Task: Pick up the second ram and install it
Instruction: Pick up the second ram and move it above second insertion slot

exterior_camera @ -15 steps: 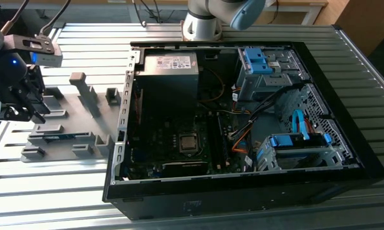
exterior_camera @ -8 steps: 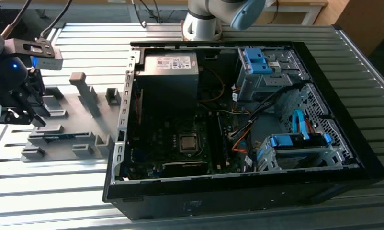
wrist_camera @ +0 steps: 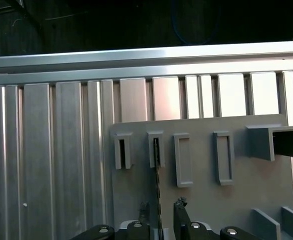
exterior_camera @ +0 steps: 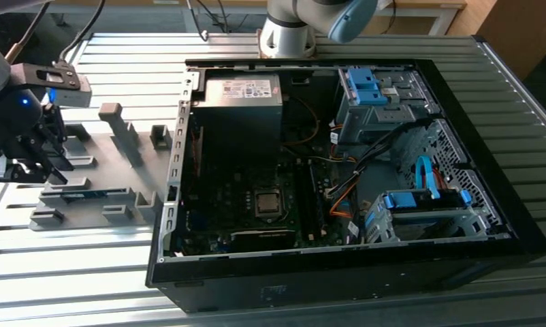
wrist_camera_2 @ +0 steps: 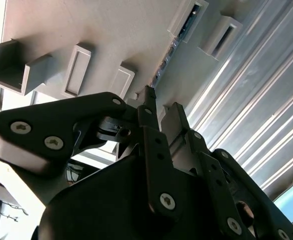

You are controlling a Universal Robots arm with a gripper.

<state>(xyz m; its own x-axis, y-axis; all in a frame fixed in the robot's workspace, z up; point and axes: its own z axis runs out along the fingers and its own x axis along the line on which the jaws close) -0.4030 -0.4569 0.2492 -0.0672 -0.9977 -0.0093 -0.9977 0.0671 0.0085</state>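
The second ram point(wrist_camera: 157, 172) stands on edge in a slot of the grey holder fixture point(wrist_camera: 201, 205). It is a thin blue-green stick, and in the exterior view the ram point(exterior_camera: 84, 194) lies low near the fixture's front. My gripper point(wrist_camera: 160, 206) hangs just above one end of it, open. One fingertip stands on each side of the board's edge, with a gap to both. In the second wrist view the ram point(wrist_camera_2: 167, 56) runs from its slot toward the gripper point(wrist_camera_2: 161, 102). In the exterior view the gripper point(exterior_camera: 53, 176) is at the far left over the fixture point(exterior_camera: 118, 136).
An open computer case point(exterior_camera: 346, 252) lies on the ribbed metal table point(exterior_camera: 73, 272), at the exterior view's right of the fixture. Inside are the CPU socket point(exterior_camera: 267, 202), memory slots point(exterior_camera: 314, 197), a power supply point(exterior_camera: 243, 92), blue drive clips point(exterior_camera: 364, 85) and loose cables. The arm's base point(exterior_camera: 286, 34) stands behind the case.
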